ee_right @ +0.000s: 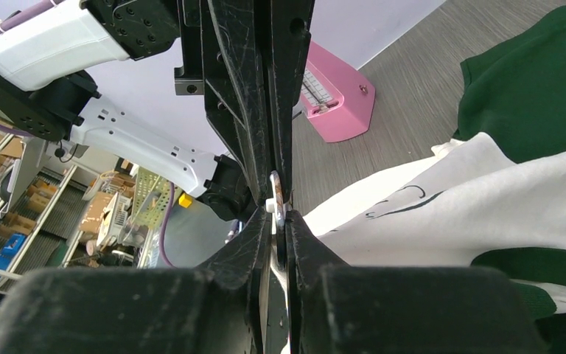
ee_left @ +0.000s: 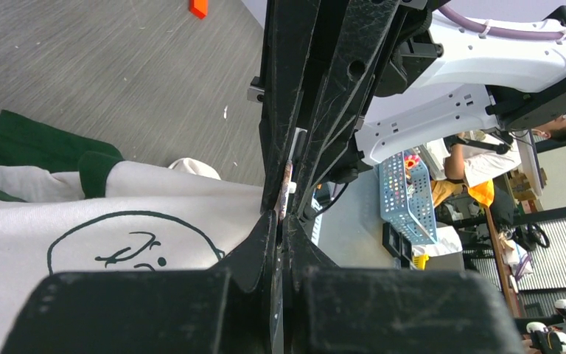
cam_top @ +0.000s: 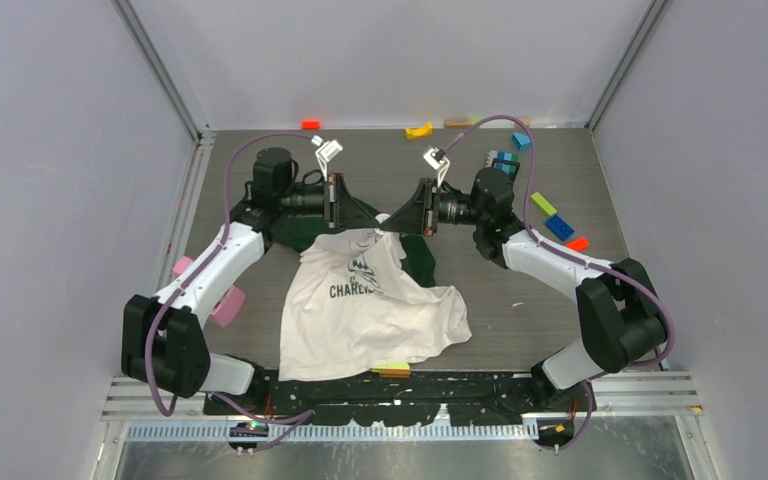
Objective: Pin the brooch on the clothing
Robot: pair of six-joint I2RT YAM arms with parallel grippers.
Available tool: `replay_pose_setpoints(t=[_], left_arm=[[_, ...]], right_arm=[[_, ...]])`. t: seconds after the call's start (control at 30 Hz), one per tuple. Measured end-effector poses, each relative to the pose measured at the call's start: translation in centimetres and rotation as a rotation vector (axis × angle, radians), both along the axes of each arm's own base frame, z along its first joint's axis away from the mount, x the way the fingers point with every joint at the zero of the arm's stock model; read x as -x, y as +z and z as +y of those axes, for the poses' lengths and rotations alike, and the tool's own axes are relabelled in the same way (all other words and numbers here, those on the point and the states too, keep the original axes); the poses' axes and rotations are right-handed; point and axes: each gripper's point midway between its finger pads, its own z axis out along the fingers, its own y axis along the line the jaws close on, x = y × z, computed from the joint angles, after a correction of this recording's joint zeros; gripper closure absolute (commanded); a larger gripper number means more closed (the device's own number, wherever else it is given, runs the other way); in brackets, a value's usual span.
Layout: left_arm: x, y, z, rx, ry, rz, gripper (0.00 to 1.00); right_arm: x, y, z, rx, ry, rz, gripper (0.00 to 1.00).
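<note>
Grey wood-grain table [cam_top: 530, 300]. On it: crumpled white fabric T-shirt [cam_top: 360, 320], dk-green sleeves/collar. Above T-shirt collar: black scuffed left gripper [ee_left: 281, 218] and right gripper [ee_right: 278, 221] meet tip-to-tip. L fingers fully closed. R fingers clamp brooch [ee_left: 287, 190], a thin round disc seen edge-on, just above the collar.

Mid-table blocked: left gripper [cam_top: 374, 226] and right gripper [cam_top: 393, 219] meet tip to tip over collar of shirt [cam_top: 360, 310], right pinching brooch [ee_right: 276, 193], left's jaws pressed together, no gap between. Arms bar back half. Toy blocks [cam_top: 560, 227] litter right side; pink object [cam_top: 226, 305] crowds left. Bare table [cam_top: 530, 300] right of shirt offers open passage. Walls [cam_top: 60, 150] close three sides.
</note>
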Motion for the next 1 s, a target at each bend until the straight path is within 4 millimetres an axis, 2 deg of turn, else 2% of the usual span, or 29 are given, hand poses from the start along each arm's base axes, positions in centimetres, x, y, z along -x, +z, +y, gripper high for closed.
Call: replay_pose_setpoints(t=[0.9, 1.0], left_arm=[[-0.9, -0.6, 0.2, -0.011, 0.05, -0.006, 1.0], [-1.0, -0.6, 0.2, -0.011, 0.052, -0.008, 1.0]], right_arm=[[-1.3, -0.4, -0.4, -0.03, -0.061, 0.021, 0.85], [-1.3, -0.4, -0.4, -0.033, -0.064, 0.02, 0.8]])
